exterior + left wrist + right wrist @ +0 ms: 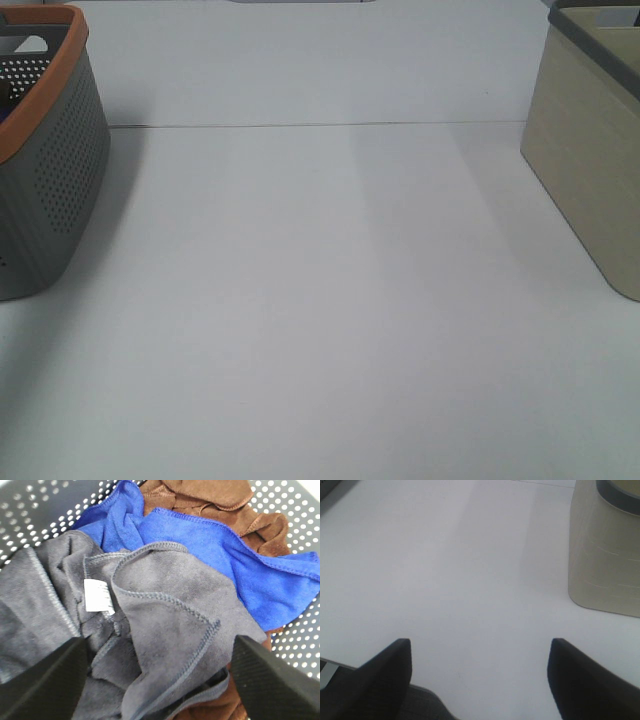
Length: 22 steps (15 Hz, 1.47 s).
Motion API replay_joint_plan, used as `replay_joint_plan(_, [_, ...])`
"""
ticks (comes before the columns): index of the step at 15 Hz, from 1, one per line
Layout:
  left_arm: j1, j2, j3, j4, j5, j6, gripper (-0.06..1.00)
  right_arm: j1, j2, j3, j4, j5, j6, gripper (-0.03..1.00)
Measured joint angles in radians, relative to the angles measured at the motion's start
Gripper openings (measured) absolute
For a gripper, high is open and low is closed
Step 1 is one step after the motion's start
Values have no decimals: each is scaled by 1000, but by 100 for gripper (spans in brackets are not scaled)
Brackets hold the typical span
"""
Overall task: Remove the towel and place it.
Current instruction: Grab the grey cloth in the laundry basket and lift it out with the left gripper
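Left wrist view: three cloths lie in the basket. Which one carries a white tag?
The grey towel, nearest the left gripper, has the tag; the blue cloth and brown cloth show none.

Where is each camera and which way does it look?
Exterior high: up high, looking down on the table between a grey basket and a beige basket; no robot shows.
Left wrist: on the left arm, looking into the grey basket at the towel; open jaws show.
Right wrist: on the right arm, over the table; open jaws show.
Exterior high and right wrist share the beige basket.
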Motion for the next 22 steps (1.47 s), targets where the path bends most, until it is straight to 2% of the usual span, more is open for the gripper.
replay_joint_plan(3, [0,53,-2,33,-58,-52,73,0,0,0,0,0,0,75])
replay_joint_plan(6, [0,87,-26,44,-68,-64,65,0,0,0,0,0,0,75])
replay_joint_plan(7, [0,89,-33,51,-73,-64,59,0,0,0,0,0,0,75])
replay_joint_plan(8, [0,89,-37,58,-76,-64,49,0,0,0,0,0,0,75])
replay_joint_plan(10, [0,89,-37,66,-77,-65,12,0,0,0,0,0,0,75])
replay_joint_plan(11, [0,89,-37,67,-78,-65,3,0,0,0,0,0,0,75])
replay_joint_plan(12, [0,89,-37,67,-79,-65,0,0,0,0,0,0,0,75])
replay_joint_plan(17, [0,31,-37,67,-102,-54,0,0,0,0,0,0,0,75])
replay_joint_plan(22, [0,-169,-37,73,-317,27,0,0,0,0,0,0,4,75])
